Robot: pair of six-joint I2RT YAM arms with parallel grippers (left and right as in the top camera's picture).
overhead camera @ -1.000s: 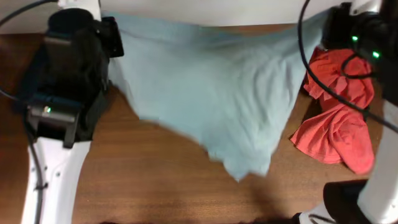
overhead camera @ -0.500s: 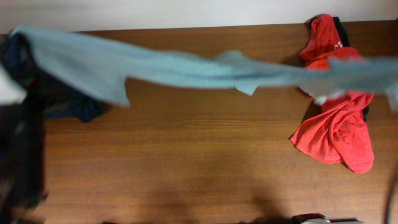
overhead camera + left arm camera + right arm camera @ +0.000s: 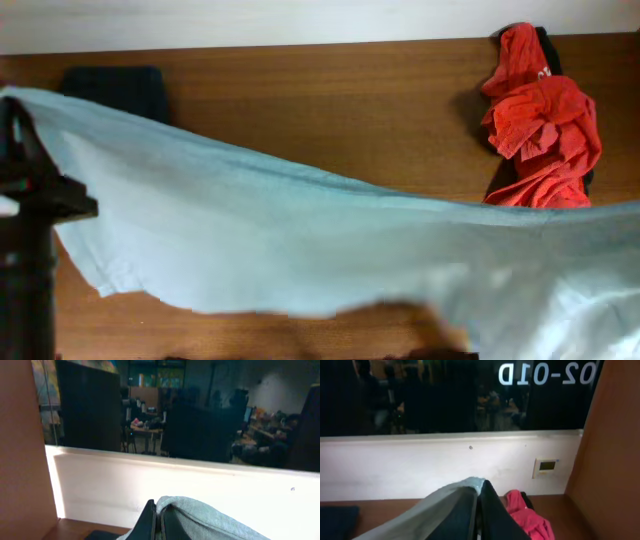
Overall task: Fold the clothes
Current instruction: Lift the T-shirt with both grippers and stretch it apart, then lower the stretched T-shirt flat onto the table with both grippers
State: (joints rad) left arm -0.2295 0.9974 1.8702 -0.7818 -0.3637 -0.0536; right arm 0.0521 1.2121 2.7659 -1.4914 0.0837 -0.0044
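Leftmost, gripped a bunched edge of the pale blue garment with the left pincer, drawn narrow and pinched on the fold. Noted a dark folded cloth lying at the far left of the surface, just beyond that corner in the overhead view. Held the pale blue garment stretched between both arms, well above the wood, spanning the overhead view from edge to edge, with the top edge slanting across and the lower hem ragged and uneven toward the near side. Noted a red garment heaped at the far right, near the back edge. Clamped the opposite corner with the right pincer, likewise closed tight on cloth.

Probably ran several risks from there. Could have lost a corner under too hard a pull, with only a small fold caught in either grip. Might have dragged the hem over the red garment or the dark folded cloth on the way down, snagging or shifting them. Might have laid the piece down skewed and creased through uneven lowering of the two arms.
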